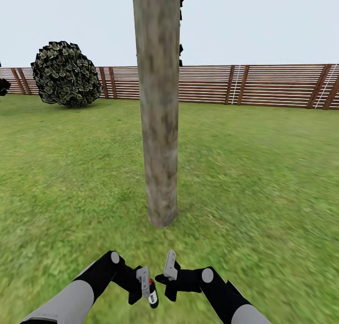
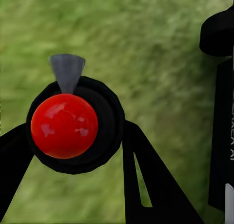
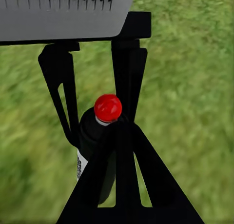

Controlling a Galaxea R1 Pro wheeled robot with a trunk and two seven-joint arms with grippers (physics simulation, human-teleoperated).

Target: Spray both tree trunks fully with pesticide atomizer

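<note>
green lawn (image 1: 263,173) around mottled tree trunk (image 1: 157,126), slat fence (image 1: 263,85) behind; left gripper (image 1: 143,286) clamped on atomizer (image 1: 152,293), right gripper (image 1: 170,267) unclear

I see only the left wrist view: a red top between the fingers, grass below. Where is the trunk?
Observer: In the head view the trunk stands straight ahead, beyond both grippers.
Operator: Is the right gripper near the atomizer?
Observer: Yes, close beside it; the left gripper holds the atomizer.
Operator: What is behind the trunk?
Observer: A fence, with a bush at the left.
</note>
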